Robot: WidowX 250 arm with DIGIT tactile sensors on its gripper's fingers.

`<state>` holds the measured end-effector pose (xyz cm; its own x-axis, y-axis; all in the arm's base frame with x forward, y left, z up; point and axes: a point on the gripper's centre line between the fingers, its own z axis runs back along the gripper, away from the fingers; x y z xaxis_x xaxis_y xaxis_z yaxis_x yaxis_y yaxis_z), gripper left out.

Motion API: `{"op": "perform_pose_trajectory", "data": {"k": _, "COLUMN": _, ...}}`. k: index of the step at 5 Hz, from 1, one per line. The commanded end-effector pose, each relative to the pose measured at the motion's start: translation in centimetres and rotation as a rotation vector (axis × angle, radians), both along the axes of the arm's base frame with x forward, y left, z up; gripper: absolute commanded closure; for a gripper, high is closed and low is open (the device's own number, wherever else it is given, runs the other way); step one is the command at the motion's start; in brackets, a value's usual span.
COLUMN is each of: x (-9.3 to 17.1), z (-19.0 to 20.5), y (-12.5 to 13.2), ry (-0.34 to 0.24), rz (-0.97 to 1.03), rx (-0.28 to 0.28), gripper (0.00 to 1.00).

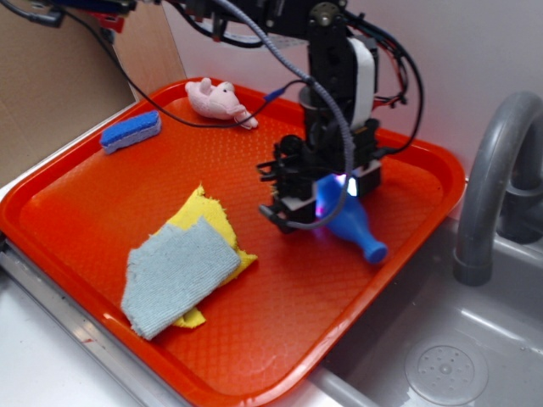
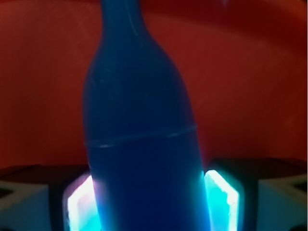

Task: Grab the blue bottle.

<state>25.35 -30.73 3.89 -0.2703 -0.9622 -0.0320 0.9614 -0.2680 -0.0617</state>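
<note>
Jaws flank blue bottle (image 2: 139,144) body, lying on tray (image 1: 407,254).

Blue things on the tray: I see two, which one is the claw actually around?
The blue bottle, lying on its side mid-tray with the gripper straddling its body. The flat blue sponge with a white edge sits untouched near the tray's far-left corner.

Bright blue bottle (image 1: 356,227), orange-red tray (image 1: 280,339) showing diamond texture, grey cloth (image 1: 174,275) overlying yellow cloth (image 1: 212,219), pink plush toy (image 1: 216,97) at 12 o'clock, blue sponge (image 1: 130,131) edged white
</note>
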Motion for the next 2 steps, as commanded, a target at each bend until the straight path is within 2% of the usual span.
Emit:
{"op": "perform_pose_trajectory", "data": {"k": 1, "x": -2.9, "z": 11.5, "y": 6.4, "ry": -0.065, "rz": 0.487, "rx": -0.059, "gripper": 1.0}}
{"op": "perform_pose_trajectory", "data": {"k": 2, "x": -4.3, "z": 14.2, "y": 7.8, "ry": -0.108, "rz": 0.735, "rx": -0.048, "gripper": 1.0}}
